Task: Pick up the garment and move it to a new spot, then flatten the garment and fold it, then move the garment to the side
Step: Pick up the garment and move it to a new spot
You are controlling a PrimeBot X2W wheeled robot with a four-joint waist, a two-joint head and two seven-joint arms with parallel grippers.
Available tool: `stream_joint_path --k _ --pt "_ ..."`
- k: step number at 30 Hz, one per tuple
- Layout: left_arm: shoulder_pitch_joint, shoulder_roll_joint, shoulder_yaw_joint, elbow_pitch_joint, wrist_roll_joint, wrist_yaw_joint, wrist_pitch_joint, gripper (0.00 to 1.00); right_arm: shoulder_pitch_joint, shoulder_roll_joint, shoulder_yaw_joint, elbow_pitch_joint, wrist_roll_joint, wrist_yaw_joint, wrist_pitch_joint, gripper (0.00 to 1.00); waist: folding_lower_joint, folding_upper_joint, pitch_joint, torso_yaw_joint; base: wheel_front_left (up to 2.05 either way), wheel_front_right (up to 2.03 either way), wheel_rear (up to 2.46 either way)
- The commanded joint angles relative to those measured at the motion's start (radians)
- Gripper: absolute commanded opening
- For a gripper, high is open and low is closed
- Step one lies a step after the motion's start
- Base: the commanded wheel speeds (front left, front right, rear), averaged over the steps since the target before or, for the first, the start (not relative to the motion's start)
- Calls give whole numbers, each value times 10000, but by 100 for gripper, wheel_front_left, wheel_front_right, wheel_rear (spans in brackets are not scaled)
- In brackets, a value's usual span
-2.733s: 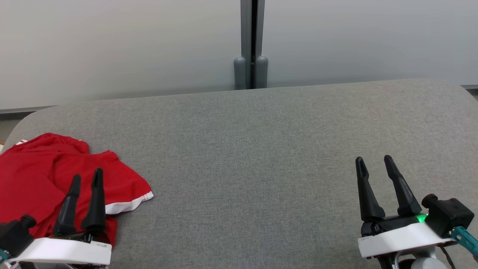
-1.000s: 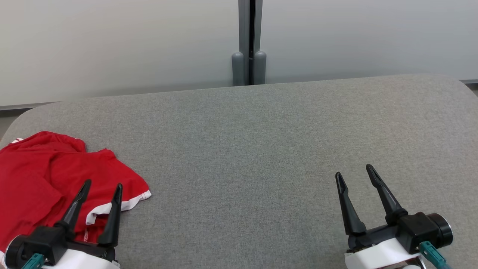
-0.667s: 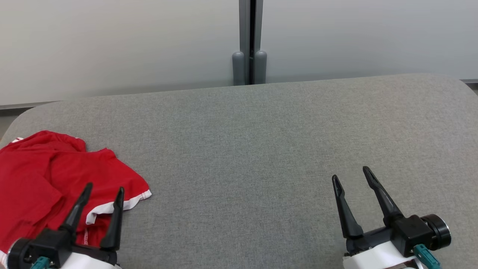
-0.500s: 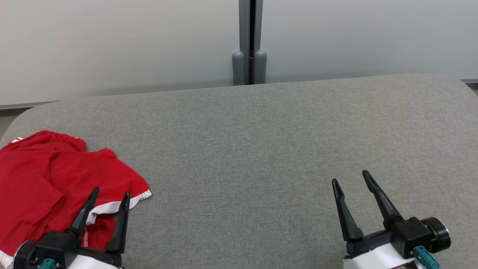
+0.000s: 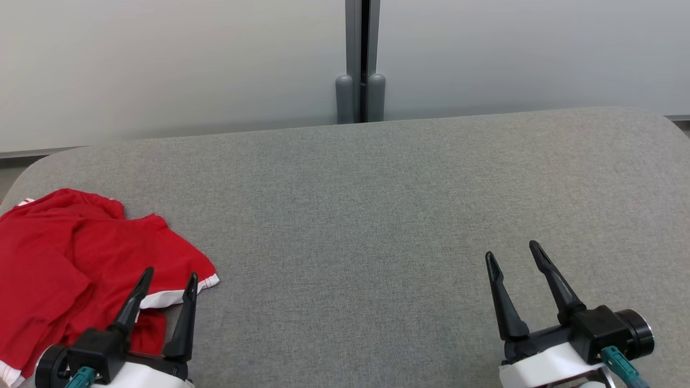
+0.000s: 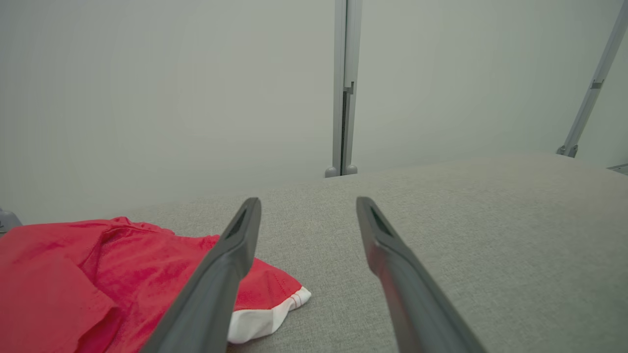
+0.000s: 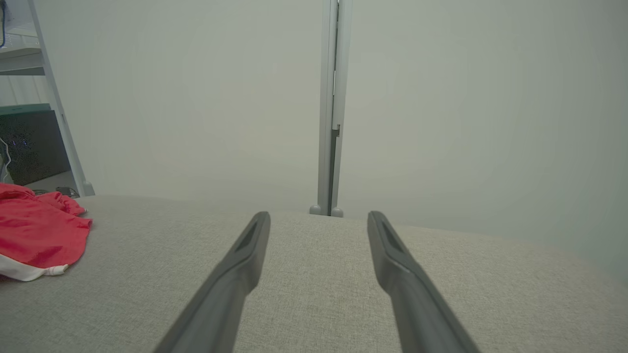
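- A big pale grey wall (image 5: 161, 64) stands at the back, behind everything.
- The grey, cloth-covered worktop (image 5: 350, 215) has rounded corners. It takes up most of the space in front of the wall.
- The red garment (image 5: 64, 258) lies crumpled on the left end of the worktop, near the front. It has a white band along its edge. Part of it runs off the left side of the head view.
- The left hand (image 5: 170, 274) is at the front left. Its fingers are spread wide and hold nothing. Its tips sit by the garment's right edge, one in front of the red cloth and one at the white band. They do not touch the cloth.
- The right hand (image 5: 511, 249) is at the front right, over grey worktop and well apart from the garment. Its fingers are spread wide too, with nothing between them.
- A thin grey post (image 5: 361, 54) stands upright in the middle of the wall. It has two small rounded feet just behind the worktop's back edge.
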Motion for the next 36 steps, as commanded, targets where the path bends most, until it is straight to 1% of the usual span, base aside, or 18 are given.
stream_joint_path --k 1,20,36 --pt "-286 57 75 -89 89 45 -29 100 -305 -13 -57 -87 55 0 -35 100 0 0 -2 3 0 0 0" --pt "-531 -404 77 294 170 186 -38 100 -610 -20 -356 546 338 -1 -47 100 0 0 -86 27 0 0 0" --pt "-630 -703 178 592 180 341 -44 100 -774 -24 -220 886 502 -1 -54 100 0 0 -187 324 0 0 0"
